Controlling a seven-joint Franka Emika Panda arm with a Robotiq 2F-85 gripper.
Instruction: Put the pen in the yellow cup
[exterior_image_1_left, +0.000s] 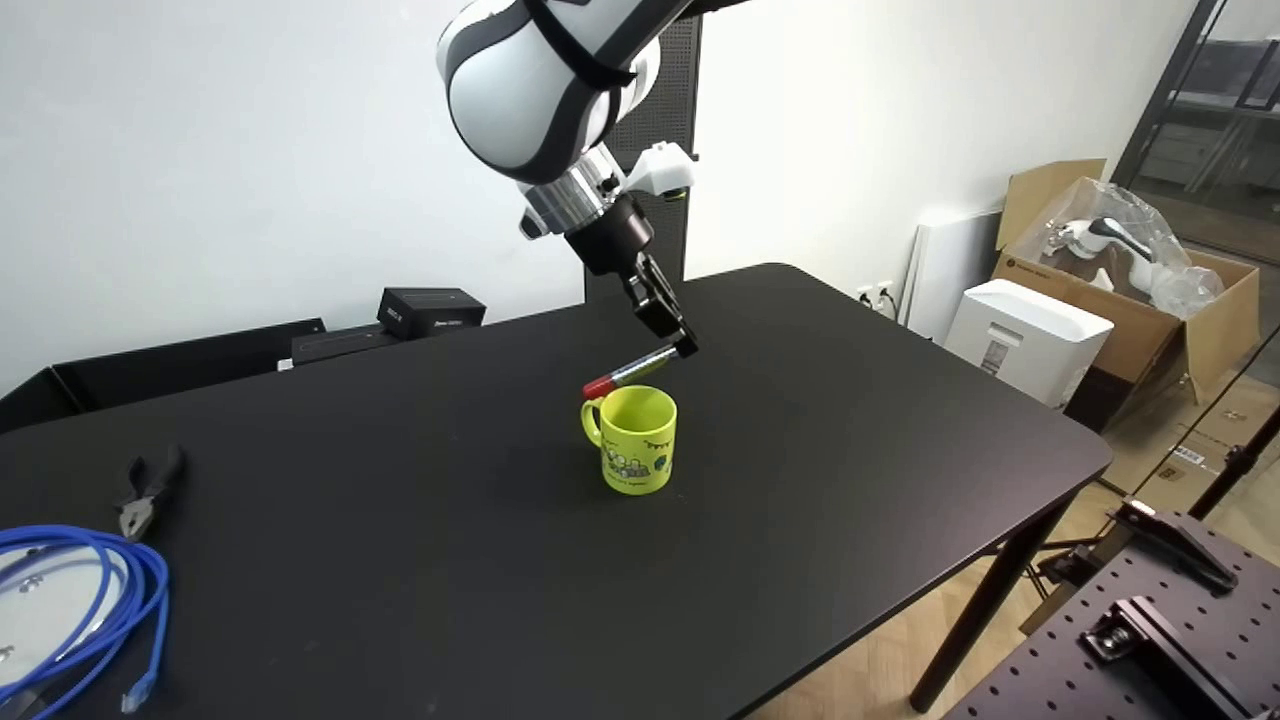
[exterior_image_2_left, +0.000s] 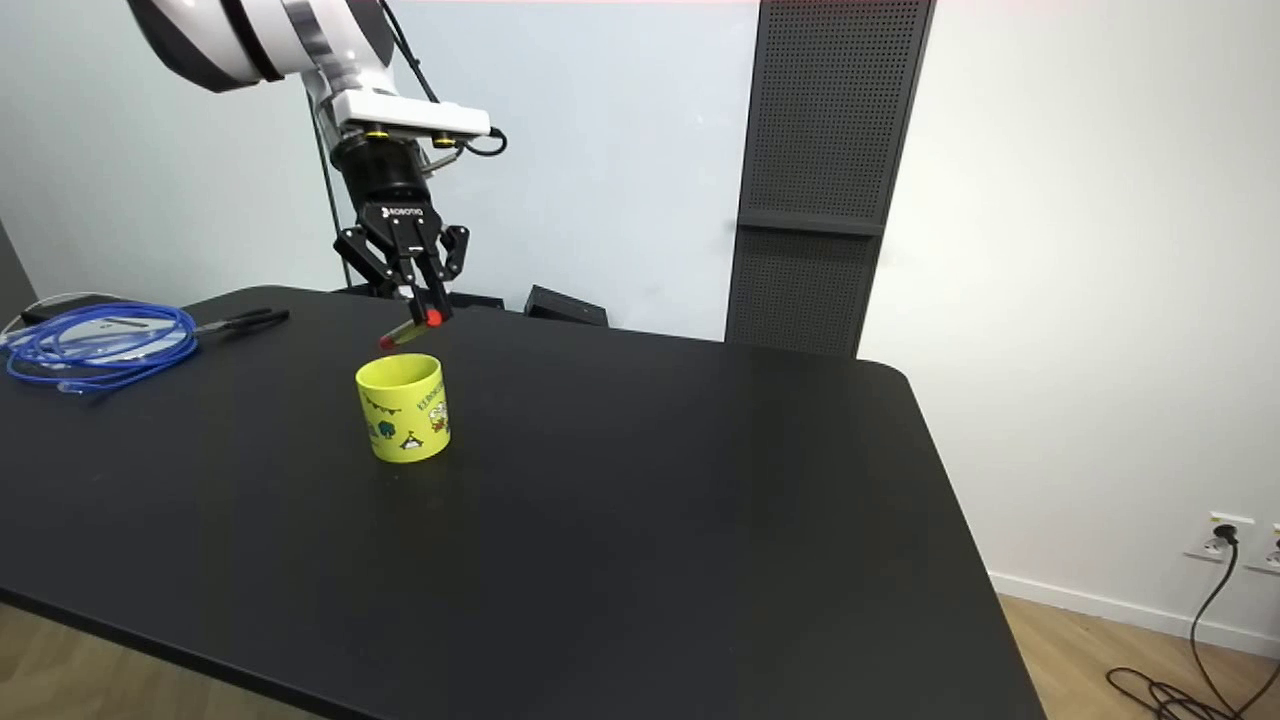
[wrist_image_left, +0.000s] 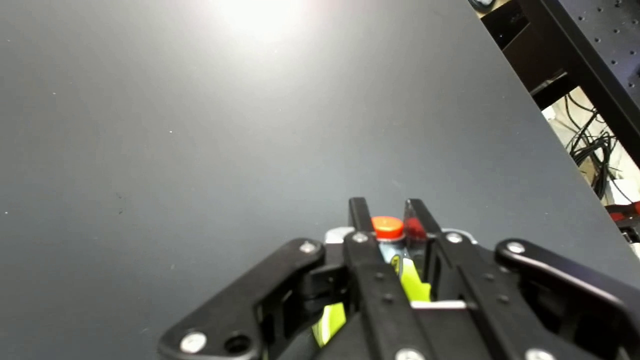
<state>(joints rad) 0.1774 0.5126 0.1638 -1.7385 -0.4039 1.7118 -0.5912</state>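
The yellow cup (exterior_image_1_left: 640, 455) stands upright on the black table in both exterior views (exterior_image_2_left: 408, 422). My gripper (exterior_image_1_left: 684, 342) is shut on the pen (exterior_image_1_left: 632, 371) near its upper end and holds it in the air just above the cup. The pen (exterior_image_2_left: 408, 333) is tilted, with its red end lower; in an exterior view that end is over the handle side of the cup. In the wrist view the pen's orange-red end (wrist_image_left: 387, 228) shows between the fingertips (wrist_image_left: 386, 212). Parts of the cup (wrist_image_left: 415, 285) show behind the gripper, mostly hidden.
A blue coiled cable (exterior_image_1_left: 150, 590) and pliers (exterior_image_1_left: 148, 495) lie on the table's far side from the cup. Black boxes (exterior_image_1_left: 432, 312) stand along the table's back edge. The table edge (exterior_image_1_left: 930, 575) runs at the right. A white wall (exterior_image_2_left: 600, 150) is behind.
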